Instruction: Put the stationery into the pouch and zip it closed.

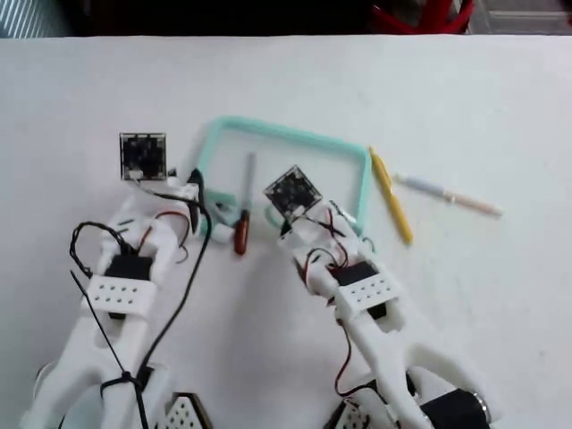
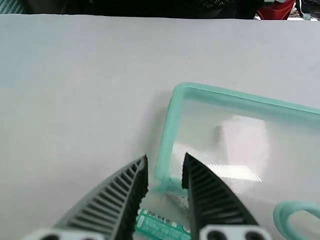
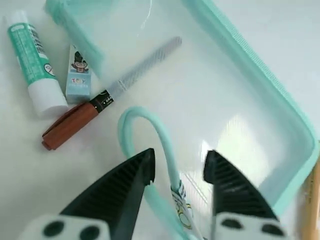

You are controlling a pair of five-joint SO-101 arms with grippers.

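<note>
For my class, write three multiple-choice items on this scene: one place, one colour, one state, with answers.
1. Where is the yellow pen relative to the pouch? A inside it; B beside it on the table; C on top of it.
2. The pouch's edging is: A red; B mint green; C black.
3. The right hand is: A open; B shut on the pen; C shut on the pouch.
Answers: B, it lies outside the rim; B, the rim is mint; A, its fingers stand apart.

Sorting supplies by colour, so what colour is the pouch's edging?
Mint green; the pouch edging shows best in the right wrist view.
</note>
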